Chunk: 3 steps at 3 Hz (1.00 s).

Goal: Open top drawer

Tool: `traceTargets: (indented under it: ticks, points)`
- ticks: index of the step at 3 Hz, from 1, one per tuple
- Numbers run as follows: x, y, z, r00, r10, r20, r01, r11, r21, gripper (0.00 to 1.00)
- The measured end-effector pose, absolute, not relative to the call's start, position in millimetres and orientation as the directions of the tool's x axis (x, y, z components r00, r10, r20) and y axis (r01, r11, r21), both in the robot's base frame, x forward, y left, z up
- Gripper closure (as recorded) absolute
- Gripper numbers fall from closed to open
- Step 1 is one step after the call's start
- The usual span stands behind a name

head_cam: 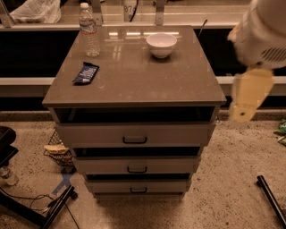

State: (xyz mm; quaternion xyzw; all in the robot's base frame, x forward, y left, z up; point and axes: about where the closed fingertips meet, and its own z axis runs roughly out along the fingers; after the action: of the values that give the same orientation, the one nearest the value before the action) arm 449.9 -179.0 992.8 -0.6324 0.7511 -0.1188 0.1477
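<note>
Where it hangs nearest the lens at the right edge of the view, my claw (245,100) shows only as a blurred pale-yellow shape under a white housing, well apart from the cabinet. I cannot tell whether it is wide or narrow. On the speckled floor (223,197) in the foreground I note a black stand (53,208) with cables at the lower left and a black bar (271,199) at the lower right. The cabinet stands at centre with three light grey drawers stacked. The lowest drawer (161,187) and the middle drawer (170,166) are the narrower ones, each with a small black handle. The top drawer (170,134), widest and tallest-fronted, sits directly under the bench (134,85) top, its black loop handle (135,140) at centre. A dark gap runs between the upper edge of its front and the bench top. A wire basket (58,152) sits on the floor just beside the cabinet's left side. On the bench, a dark blue wrapped bar (86,73) lies near the left edge, a white bowl (161,44) stands upright toward the back, and a clear water bottle (89,31) stands upright at the back left corner. Behind, a white plastic bag (35,12) rests on a ledge (214,10).
</note>
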Motion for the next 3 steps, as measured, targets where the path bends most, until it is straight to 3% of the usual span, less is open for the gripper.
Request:
traceTargets:
  ticks: [1, 3]
  points:
    - [454, -155, 961, -0.137, -0.99, -0.029, -0.887, 0.136, -0.442, 0.0]
    - [472, -126, 815, -0.164, -0.983, -0.087, -0.891, 0.185, -0.414, 0.0]
